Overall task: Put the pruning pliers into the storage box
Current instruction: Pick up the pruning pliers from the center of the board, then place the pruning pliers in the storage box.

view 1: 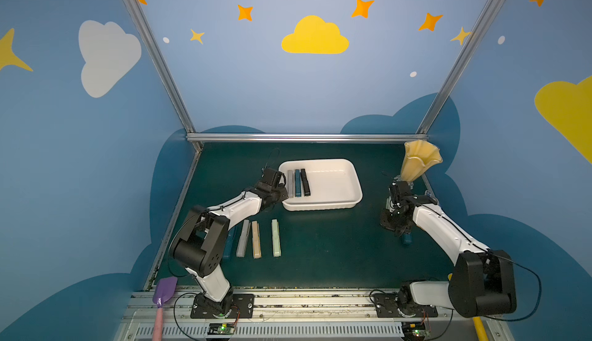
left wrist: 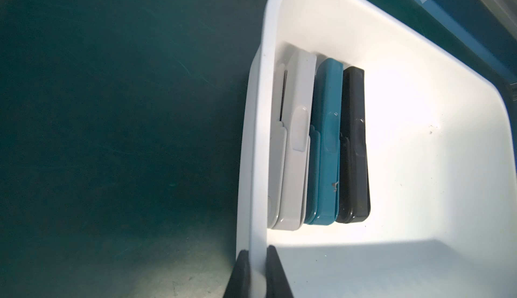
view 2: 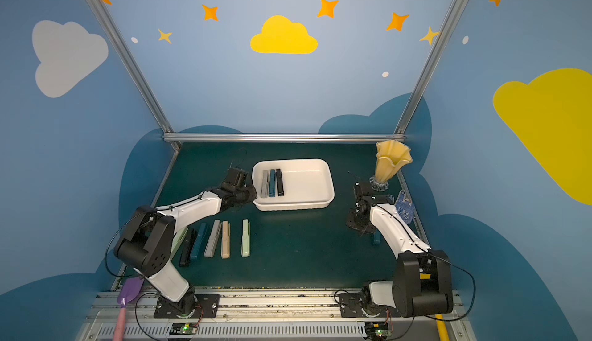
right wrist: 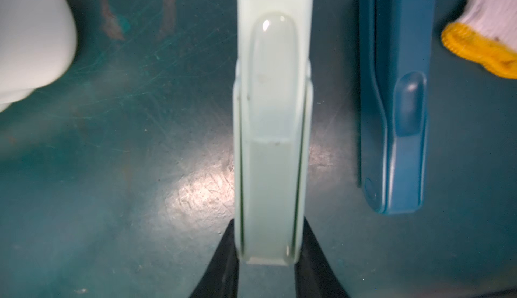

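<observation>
The left gripper (left wrist: 257,257) is clamped on the storage box (left wrist: 256,142) rim. The right gripper (right wrist: 268,243), centre right in both top views, grasps a pale green pliers (right wrist: 272,114) whose long axis runs straight out from its fingers. Three pliers (view 1: 298,183) lie parallel inside the box's left side, long axes up-frame. The loose pliers (view 1: 256,239) lie likewise, lower left of the box.

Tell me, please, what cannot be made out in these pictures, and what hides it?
- Grip of the right gripper on the held pale green pliers: in both top views the right arm covers it.
- The held pliers' far end: cut off by the right wrist view's edge.
- The black pliers on the mat: in a top view the left arm hides it.
- The white glove: mostly outside the right wrist view.
</observation>
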You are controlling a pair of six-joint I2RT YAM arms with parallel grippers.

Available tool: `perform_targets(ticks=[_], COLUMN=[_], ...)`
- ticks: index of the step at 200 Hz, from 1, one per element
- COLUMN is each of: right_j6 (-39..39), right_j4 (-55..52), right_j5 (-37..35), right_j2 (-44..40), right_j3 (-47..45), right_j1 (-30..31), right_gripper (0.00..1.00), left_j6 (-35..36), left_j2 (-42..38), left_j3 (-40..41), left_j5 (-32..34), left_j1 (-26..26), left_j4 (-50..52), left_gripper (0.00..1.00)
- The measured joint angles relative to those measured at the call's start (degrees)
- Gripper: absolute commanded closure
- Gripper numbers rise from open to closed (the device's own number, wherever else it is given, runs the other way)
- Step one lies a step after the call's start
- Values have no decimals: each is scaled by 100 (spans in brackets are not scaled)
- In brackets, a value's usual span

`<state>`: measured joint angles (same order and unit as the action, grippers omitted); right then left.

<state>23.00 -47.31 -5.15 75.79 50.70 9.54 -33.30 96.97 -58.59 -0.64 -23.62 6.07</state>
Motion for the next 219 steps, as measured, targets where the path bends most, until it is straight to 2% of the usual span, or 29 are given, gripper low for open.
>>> perform_targets(ticks=[33, 74, 152, 219], right_j6=[-225, -527, -787, -765], right_j4=[-188, -297, -278, -162], right_j5=[35, 302, 616, 798], right_j2=[-192, -2, 1814, 3453], right_j3=[496, 1316, 2918, 4251], right_j1=[188, 627, 1628, 1963], right_gripper=[91, 91, 92, 93], left_j6=[0, 0, 0, -7], left_j2=[0, 0, 0, 0], left_j3=[0, 0, 0, 44], left_j5=[-2, -9, -4, 11], left_j1=[-2, 0, 0, 0], left_j4=[0, -4, -4, -57], left_gripper=[89, 89, 89, 88])
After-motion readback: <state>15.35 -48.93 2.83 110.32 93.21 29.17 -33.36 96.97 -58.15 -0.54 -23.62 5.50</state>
